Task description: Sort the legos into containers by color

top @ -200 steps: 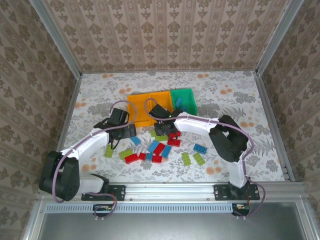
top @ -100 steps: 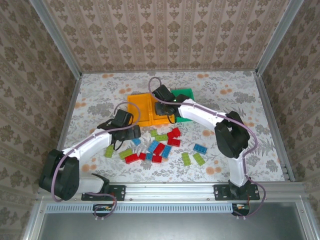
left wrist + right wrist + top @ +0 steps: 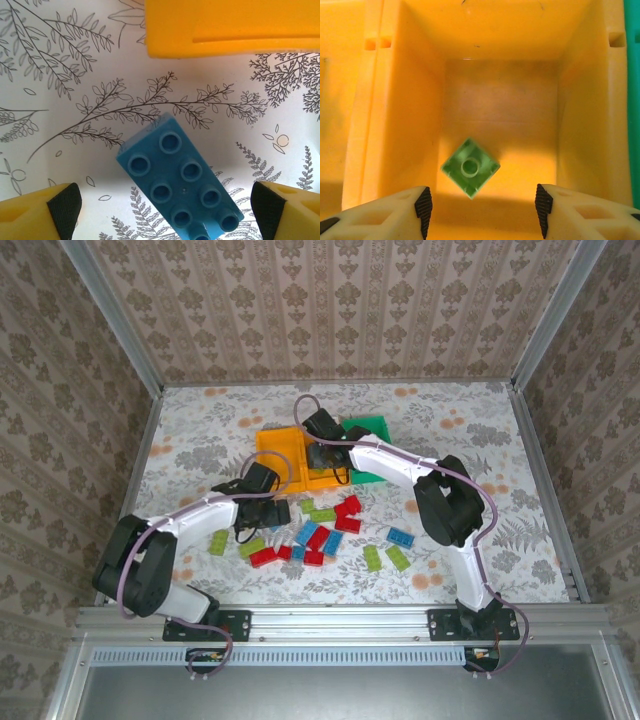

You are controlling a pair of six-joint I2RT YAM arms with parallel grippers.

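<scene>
A light blue lego (image 3: 180,180) lies studs up on the table, straight below my left gripper (image 3: 162,212), which is open with a finger on either side and clear of it. From above, the left gripper (image 3: 266,510) hangs at the left edge of the lego pile. My right gripper (image 3: 482,210) is open over the middle orange container (image 3: 580,115). A small lime green lego (image 3: 470,167) sits underside up inside that container, apart from both fingers (image 3: 422,207). The three containers stand in a row: orange (image 3: 272,452), orange (image 3: 318,480), green (image 3: 368,432).
Loose legos lie scattered in front of the containers: red (image 3: 347,508), blue (image 3: 400,537) and lime green (image 3: 372,558). A corner of an orange container (image 3: 230,25) sits just beyond the blue lego. Metal rails and patterned walls close in the table.
My right gripper moved from the pile up over the middle orange container and opened, letting go of the green lego. My left gripper shifted right, over the blue lego.
</scene>
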